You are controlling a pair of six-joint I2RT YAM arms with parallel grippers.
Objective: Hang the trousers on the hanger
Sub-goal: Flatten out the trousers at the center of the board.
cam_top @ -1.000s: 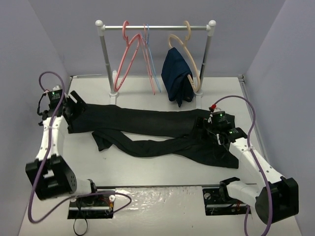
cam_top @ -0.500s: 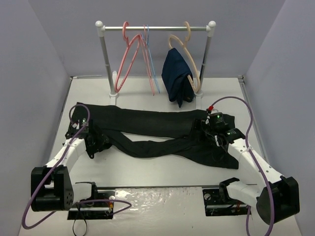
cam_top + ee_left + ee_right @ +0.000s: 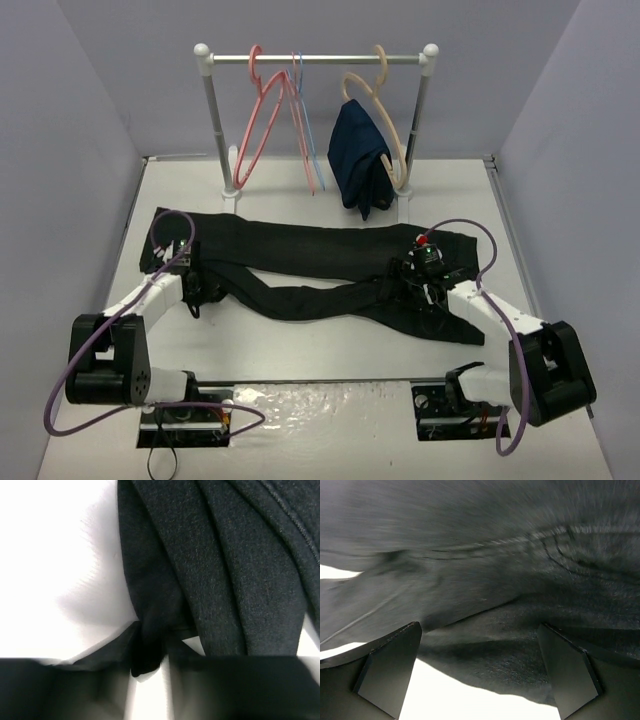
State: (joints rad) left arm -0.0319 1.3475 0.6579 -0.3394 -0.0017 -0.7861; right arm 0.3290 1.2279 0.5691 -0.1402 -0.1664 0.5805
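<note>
Black trousers lie on bench before rail; left end effector pinches cloth, right end effector gapes wide.

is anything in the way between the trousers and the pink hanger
Nothing visible on the table between the trousers and the hanger. A light-blue hanger hangs close beside it on the rail and might crowd it.

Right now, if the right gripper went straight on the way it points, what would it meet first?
The trousers: black cloth fills the view ahead of the open right gripper; how near is unclear.
</note>
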